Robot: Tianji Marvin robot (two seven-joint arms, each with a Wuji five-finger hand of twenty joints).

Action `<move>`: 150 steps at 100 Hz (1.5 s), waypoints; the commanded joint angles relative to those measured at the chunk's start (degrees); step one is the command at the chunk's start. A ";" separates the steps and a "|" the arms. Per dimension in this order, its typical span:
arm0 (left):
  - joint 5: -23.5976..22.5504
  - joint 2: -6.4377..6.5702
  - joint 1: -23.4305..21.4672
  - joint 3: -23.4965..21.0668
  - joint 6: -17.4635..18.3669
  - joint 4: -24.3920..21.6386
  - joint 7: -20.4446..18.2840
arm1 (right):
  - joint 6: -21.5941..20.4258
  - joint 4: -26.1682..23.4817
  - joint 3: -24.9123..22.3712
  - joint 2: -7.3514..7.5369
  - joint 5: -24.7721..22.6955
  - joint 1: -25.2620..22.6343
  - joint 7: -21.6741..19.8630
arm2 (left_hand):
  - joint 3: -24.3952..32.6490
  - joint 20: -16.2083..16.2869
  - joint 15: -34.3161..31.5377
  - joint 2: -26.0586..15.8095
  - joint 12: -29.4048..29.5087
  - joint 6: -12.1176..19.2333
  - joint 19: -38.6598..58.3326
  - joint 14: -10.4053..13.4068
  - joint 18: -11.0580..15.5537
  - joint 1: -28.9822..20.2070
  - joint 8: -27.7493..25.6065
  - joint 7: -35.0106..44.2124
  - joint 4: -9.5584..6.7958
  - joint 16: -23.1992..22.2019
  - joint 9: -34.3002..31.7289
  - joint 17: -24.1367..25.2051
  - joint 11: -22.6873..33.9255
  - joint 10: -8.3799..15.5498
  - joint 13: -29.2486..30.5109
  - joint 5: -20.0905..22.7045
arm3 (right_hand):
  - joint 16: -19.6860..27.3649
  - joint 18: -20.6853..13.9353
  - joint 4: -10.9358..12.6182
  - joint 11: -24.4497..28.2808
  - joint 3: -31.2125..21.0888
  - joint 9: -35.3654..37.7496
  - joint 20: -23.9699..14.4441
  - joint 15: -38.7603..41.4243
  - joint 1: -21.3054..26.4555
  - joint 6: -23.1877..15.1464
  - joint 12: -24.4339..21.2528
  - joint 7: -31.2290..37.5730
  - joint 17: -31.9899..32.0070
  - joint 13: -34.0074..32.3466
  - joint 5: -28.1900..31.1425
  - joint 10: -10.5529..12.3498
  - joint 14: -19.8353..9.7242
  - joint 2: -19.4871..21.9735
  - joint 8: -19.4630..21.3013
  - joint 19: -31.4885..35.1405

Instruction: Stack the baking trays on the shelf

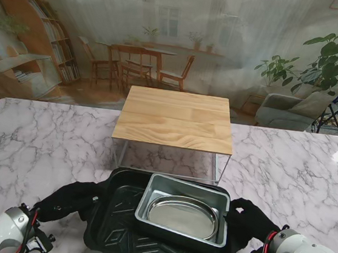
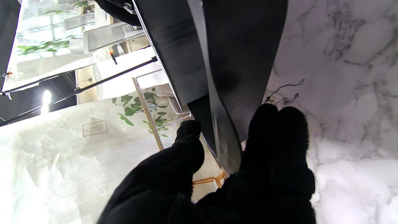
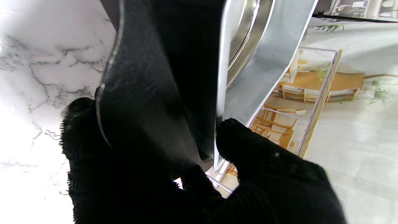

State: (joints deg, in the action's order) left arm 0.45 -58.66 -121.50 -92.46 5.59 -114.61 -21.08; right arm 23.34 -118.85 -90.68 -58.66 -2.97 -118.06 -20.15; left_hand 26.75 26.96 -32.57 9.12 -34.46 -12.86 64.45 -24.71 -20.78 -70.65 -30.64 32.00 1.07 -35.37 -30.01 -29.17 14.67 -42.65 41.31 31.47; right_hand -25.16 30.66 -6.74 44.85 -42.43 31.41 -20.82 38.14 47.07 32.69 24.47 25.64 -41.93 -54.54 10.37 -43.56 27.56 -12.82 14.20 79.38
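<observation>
A large black baking tray (image 1: pixel 117 230) sits near me, holding a rectangular silver tray (image 1: pixel 163 185) with an oval silver dish (image 1: pixel 183 216) inside it. My left hand (image 1: pixel 69 200), in a black glove, is shut on the black tray's left rim (image 2: pixel 227 137). My right hand (image 1: pixel 253 221) is shut on its right rim (image 3: pixel 140 102), with the thumb against the silver tray's edge (image 3: pixel 267 62). The wooden shelf (image 1: pixel 176 119) on thin wire legs stands just beyond the trays, its top bare.
The marble table (image 1: pixel 39 142) stretches to both sides of the shelf. A printed backdrop of a room hangs behind the table. The shelf's wire legs (image 1: pixel 216 167) stand close to the trays' far edge.
</observation>
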 commanded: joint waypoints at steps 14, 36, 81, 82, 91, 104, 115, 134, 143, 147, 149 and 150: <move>1.07 -1.10 0.50 5.49 5.20 -7.06 -4.66 | -6.15 -8.77 4.69 -2.03 2.31 -1.10 -4.02 | 3.03 -1.06 -2.14 1.96 0.36 4.15 1.83 5.33 10.84 -3.32 -0.89 2.34 0.96 -0.33 -17.31 -3.40 10.59 35.52 2.69 3.14 | -0.39 -9.20 -1.68 2.89 -5.06 6.25 1.13 2.34 2.35 -23.18 0.60 21.12 -0.96 -5.82 15.74 25.19 -11.70 -3.63 1.49 0.71; -0.03 -0.73 1.03 5.70 7.32 -6.91 -5.31 | -9.46 -9.65 4.22 -2.16 1.93 -2.48 -3.22 | 3.22 -1.50 -1.82 2.10 0.76 5.16 1.65 6.02 11.22 -3.22 -1.09 3.32 0.79 -0.27 -17.73 -3.71 10.67 36.64 2.96 3.53 | -0.52 -10.20 -2.24 2.76 -9.76 7.10 1.27 1.93 2.50 -23.85 0.38 22.29 -1.05 -6.06 16.71 25.81 -12.39 -5.66 2.48 0.68; -1.42 -0.43 2.02 6.24 10.21 -6.57 -5.30 | -16.69 -11.85 3.31 -2.87 1.98 -5.43 0.39 | 4.31 -2.02 -1.60 2.48 1.46 5.72 1.54 6.48 11.81 -2.54 -0.92 3.88 0.61 -0.34 -18.26 -4.26 10.73 37.14 3.46 3.88 | -0.70 -11.04 -3.19 2.72 -12.86 8.26 1.27 1.78 2.55 -25.20 0.63 24.10 -1.57 -6.73 17.57 26.94 -13.41 -7.34 3.27 0.80; -1.42 -0.43 2.07 6.28 10.23 -6.60 -5.30 | -16.77 -11.92 3.27 -2.87 1.99 -5.48 0.41 | 4.32 -2.03 -1.60 2.51 1.48 5.71 1.55 6.44 11.82 -2.53 -0.91 3.87 0.61 -0.34 -18.24 -4.29 10.71 37.12 3.48 3.84 | -0.70 -11.05 -3.19 2.72 -12.90 8.27 1.26 1.78 2.56 -25.19 0.63 24.10 -1.60 -6.75 17.56 26.93 -13.43 -7.33 3.26 0.80; -1.49 -0.37 2.51 6.56 10.33 -7.00 -5.38 | -17.33 -12.70 2.83 -2.91 2.04 -5.95 0.57 | 4.49 -2.08 -1.69 2.61 1.57 5.59 1.68 6.42 11.88 -2.45 -0.85 3.89 0.60 -0.40 -18.37 -4.55 10.72 36.96 3.67 3.88 | -0.74 -11.06 -3.22 2.71 -13.23 8.40 1.29 1.83 2.57 -24.97 0.64 24.14 -2.07 -7.05 17.60 26.75 -13.42 -7.46 3.13 0.81; -1.30 -0.23 3.05 6.63 10.25 -7.89 -5.96 | -17.90 -13.85 2.26 -2.93 2.16 -6.41 0.63 | 4.69 -2.16 -1.81 2.68 1.76 5.45 1.83 6.40 11.91 -2.32 -0.74 3.85 0.59 -0.45 -18.44 -4.89 10.64 36.92 3.89 3.94 | -0.74 -11.34 -3.24 2.71 -13.59 8.37 1.41 1.84 2.45 -24.51 0.60 23.84 -2.82 -7.58 17.53 26.44 -13.56 -7.44 2.78 0.74; -1.00 -0.03 3.32 6.44 10.21 -8.62 -6.88 | -18.22 -14.68 1.83 -2.87 2.25 -6.72 0.31 | 4.84 -2.27 -1.83 2.75 1.88 5.39 1.86 6.42 11.84 -2.21 -0.67 3.81 0.58 -0.44 -18.59 -5.01 10.62 36.77 3.96 3.98 | -0.75 -11.42 -3.21 2.73 -13.82 8.32 1.51 1.86 2.39 -24.17 0.54 23.53 -3.21 -7.88 17.49 26.16 -13.47 -7.39 2.54 0.69; -0.40 0.09 3.23 5.65 10.37 -9.85 -7.62 | -18.98 -16.24 0.94 -2.72 1.91 -7.25 -0.34 | 5.06 -2.42 -1.89 2.81 2.04 5.24 1.98 6.35 11.86 -2.13 -0.53 3.67 0.55 -0.42 -18.72 -5.29 10.54 36.59 4.22 4.09 | -0.80 -11.38 -3.20 2.79 -14.00 8.34 1.63 1.88 2.37 -23.94 0.42 23.21 -3.53 -8.11 17.71 26.02 -13.41 -7.37 2.33 0.71; -0.45 0.14 3.53 5.45 10.55 -10.08 -7.79 | -19.28 -16.37 0.56 -2.67 1.90 -6.90 -0.68 | 5.11 -2.54 -1.88 2.78 2.13 5.31 1.93 6.48 12.01 -2.05 -0.50 3.64 0.54 -0.40 -18.73 -5.36 10.53 36.77 4.30 4.10 | -0.79 -11.38 -3.20 2.83 -14.06 8.37 1.67 1.82 2.40 -23.91 0.40 23.18 -3.53 -8.09 17.81 26.14 -13.47 -7.37 2.34 0.72; -0.41 0.15 3.70 5.42 10.51 -10.11 -7.87 | -19.32 -16.41 0.44 -2.66 1.96 -6.69 -0.73 | 5.15 -2.58 -1.87 2.77 2.15 5.31 1.92 6.39 11.83 -2.04 -0.49 3.65 0.54 -0.39 -18.71 -5.31 10.53 36.77 4.29 4.14 | -0.80 -11.38 -3.21 2.85 -14.11 8.43 1.68 1.81 2.41 -23.97 0.39 23.15 -3.53 -8.09 17.81 26.14 -13.47 -7.37 2.34 0.73; -0.39 0.15 3.81 5.43 10.49 -10.11 -7.88 | -19.36 -16.43 0.37 -2.66 1.98 -6.58 -0.77 | 5.15 -2.60 -1.87 2.79 2.16 5.31 1.93 6.45 11.91 -2.02 -0.48 3.61 0.54 -0.39 -18.71 -5.32 10.54 36.74 4.30 4.06 | -0.80 -11.38 -3.21 2.84 -14.11 8.42 1.69 1.80 2.40 -23.99 0.38 23.15 -3.53 -8.09 17.82 26.12 -13.48 -7.39 2.35 0.73; -0.40 0.15 3.87 5.45 10.49 -10.10 -7.87 | -19.38 -16.44 0.34 -2.66 1.99 -6.53 -0.77 | 5.16 -2.62 -1.87 2.76 2.17 5.37 1.92 6.49 12.07 -2.01 -0.48 3.63 0.54 -0.39 -18.70 -5.33 10.53 36.80 4.28 4.08 | -0.80 -11.38 -3.21 2.85 -14.13 8.44 1.69 1.80 2.41 -23.99 0.38 23.15 -3.53 -8.09 17.84 26.11 -13.53 -7.40 2.35 0.73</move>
State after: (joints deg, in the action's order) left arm -1.30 -57.49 -117.52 -93.49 12.60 -117.12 -22.75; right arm 8.87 -121.61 -95.72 -60.24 -3.64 -126.27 -16.25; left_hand 29.41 25.47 -33.10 9.78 -33.29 -9.63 64.45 -21.38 -17.55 -70.60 -31.02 35.01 1.08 -35.38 -30.01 -31.99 14.33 -43.13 43.60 33.97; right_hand -25.20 33.63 -10.95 40.80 -50.89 31.44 -19.98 37.94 44.46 39.96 24.54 24.46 -45.22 -58.80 10.43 -43.84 29.09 -16.72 15.82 80.98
